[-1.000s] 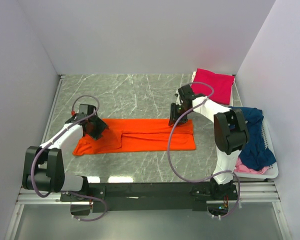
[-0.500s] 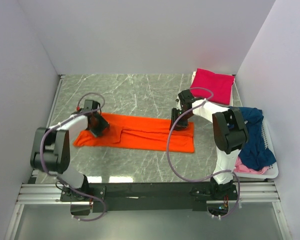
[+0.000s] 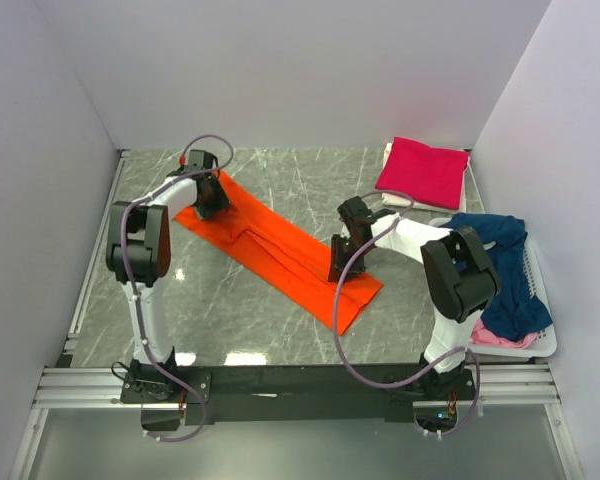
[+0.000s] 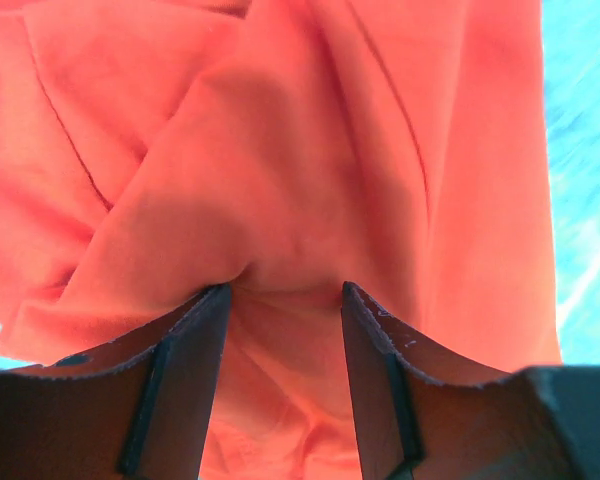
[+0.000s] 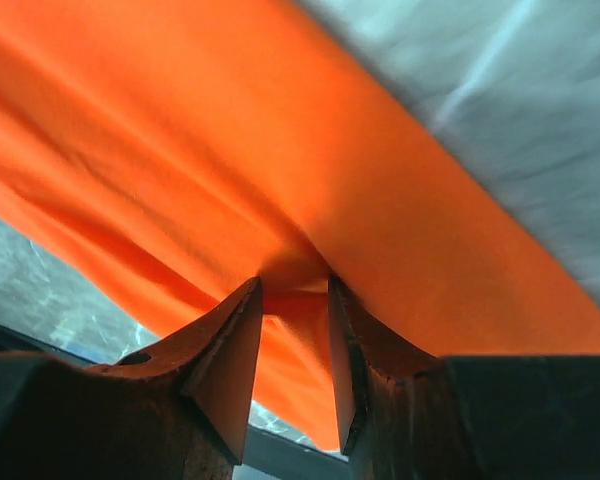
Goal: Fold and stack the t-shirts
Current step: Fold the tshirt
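Orange tee [image 3: 280, 250] lies diag. across bench [image 3: 310, 185]. L claw [image 3: 208, 198] presses on its far-left end, R claw [image 3: 337, 262] presses on its near-right part. Folded magenta tee [image 3: 425, 170] sits far right.

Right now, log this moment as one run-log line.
phase: folding orange t-shirt | left gripper: pressing on its far-left end | right gripper: pressing on its near-right part | magenta t-shirt: folded, far right | basket: navy t-shirt waiting

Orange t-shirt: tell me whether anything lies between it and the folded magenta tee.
Nothing visible does. Only bare marble table separates the orange t-shirt from the magenta tee. The left gripper and right gripper press on the cloth directly.
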